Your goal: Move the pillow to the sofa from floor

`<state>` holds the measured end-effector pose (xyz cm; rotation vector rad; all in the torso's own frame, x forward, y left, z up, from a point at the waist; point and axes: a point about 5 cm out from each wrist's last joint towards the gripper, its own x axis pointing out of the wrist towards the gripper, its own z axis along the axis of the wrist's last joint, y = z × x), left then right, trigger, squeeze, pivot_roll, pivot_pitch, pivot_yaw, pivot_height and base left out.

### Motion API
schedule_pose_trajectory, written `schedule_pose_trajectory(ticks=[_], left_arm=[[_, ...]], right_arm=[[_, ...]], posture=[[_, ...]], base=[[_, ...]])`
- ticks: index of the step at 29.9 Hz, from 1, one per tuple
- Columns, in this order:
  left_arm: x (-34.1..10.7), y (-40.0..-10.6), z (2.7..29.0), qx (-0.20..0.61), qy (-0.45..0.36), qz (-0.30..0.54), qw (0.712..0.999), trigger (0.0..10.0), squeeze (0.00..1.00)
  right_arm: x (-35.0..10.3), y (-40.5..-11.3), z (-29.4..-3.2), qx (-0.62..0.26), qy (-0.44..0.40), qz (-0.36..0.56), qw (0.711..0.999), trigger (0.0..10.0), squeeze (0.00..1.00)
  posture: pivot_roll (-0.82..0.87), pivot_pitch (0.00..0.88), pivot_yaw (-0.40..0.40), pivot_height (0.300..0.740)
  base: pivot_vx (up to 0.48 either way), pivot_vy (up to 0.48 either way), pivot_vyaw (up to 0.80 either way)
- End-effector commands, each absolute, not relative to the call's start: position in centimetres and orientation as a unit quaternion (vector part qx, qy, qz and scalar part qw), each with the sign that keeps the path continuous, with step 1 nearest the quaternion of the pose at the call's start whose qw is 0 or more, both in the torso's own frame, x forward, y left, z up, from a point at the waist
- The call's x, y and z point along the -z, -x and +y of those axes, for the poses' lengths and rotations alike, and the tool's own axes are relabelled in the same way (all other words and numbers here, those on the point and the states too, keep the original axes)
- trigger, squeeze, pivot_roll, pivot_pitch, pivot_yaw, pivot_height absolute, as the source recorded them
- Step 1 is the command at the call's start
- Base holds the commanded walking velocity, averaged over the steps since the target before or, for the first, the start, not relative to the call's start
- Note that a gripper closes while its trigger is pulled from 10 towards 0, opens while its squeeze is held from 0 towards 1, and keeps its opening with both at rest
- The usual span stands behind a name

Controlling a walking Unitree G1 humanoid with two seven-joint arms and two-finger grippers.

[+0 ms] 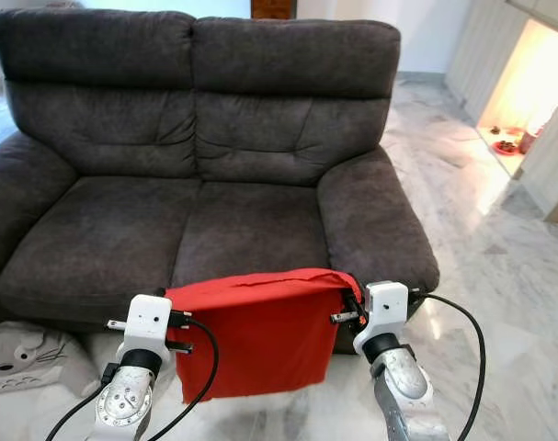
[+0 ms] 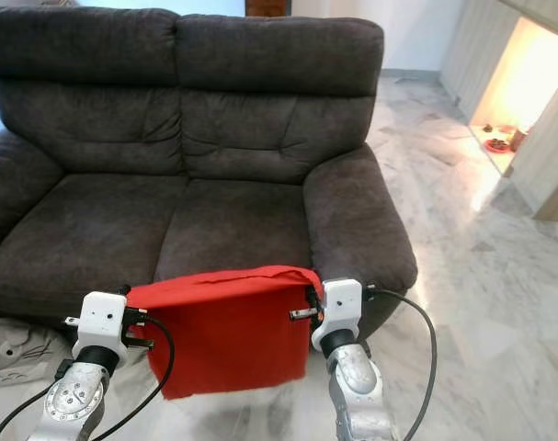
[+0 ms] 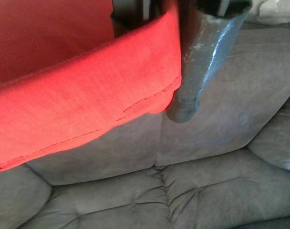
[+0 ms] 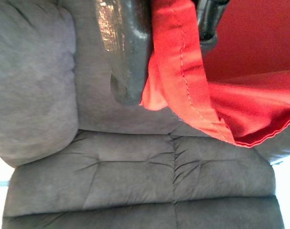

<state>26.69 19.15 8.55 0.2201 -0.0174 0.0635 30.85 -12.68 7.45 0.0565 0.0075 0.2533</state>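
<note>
A flat red cloth [image 1: 256,335] hangs in front of the dark grey two-seat sofa [image 1: 214,220], held up at its two top corners. My left gripper [image 1: 173,319] is shut on the cloth's left top corner [image 3: 149,71]. My right gripper [image 1: 350,308] is shut on the right top corner [image 4: 176,62], where the red fabric bunches between the black fingers [image 4: 128,52]. The cloth's top edge is level with the sofa's front seat edge, and its lower edge hangs above the marble floor [image 1: 499,257].
A pale grey soft toy or cushion with a face [image 1: 26,358] lies on the floor at the sofa's left front corner. To the right is open marble floor, with a lit low cabinet shelf [image 1: 522,110] at the far right holding small items.
</note>
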Motion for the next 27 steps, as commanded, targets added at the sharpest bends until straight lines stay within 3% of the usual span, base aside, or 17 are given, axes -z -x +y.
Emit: schedule_pose_trajectory(ticks=[1, 15, 20, 27], left_arm=[[-10.5, -26.8, 20.6, -0.060, -0.113, -0.055, 0.990, 10.0, 0.00], [-12.1, -27.4, 21.7, -0.074, -0.124, -0.075, 0.987, 10.0, 0.00], [-13.1, -27.8, 22.5, -0.086, -0.132, -0.088, 0.984, 10.0, 0.00], [-14.5, -28.1, 23.3, -0.099, -0.135, -0.105, 0.980, 10.0, 0.00]], right_arm=[[-8.8, -31.3, -14.0, -0.092, -0.038, -0.030, 0.995, 10.0, 0.00], [-11.9, -32.5, -13.2, -0.099, -0.046, -0.078, 0.991, 10.0, 0.00], [-12.9, -32.9, -12.7, -0.111, -0.053, -0.091, 0.988, 10.0, 0.00], [-13.9, -33.0, -12.3, -0.116, -0.054, -0.109, 0.986, 10.0, 0.00]], posture=[[0.09, 0.086, 0.005, 0.740], [0.10, 0.080, 0.000, 0.740], [0.10, 0.073, -0.003, 0.740], [0.10, 0.077, -0.005, 0.740]], base=[[0.304, 0.000, 0.00], [0.303, 0.000, 0.00], [0.304, 0.000, -0.73], [0.304, 0.000, 0.00]])
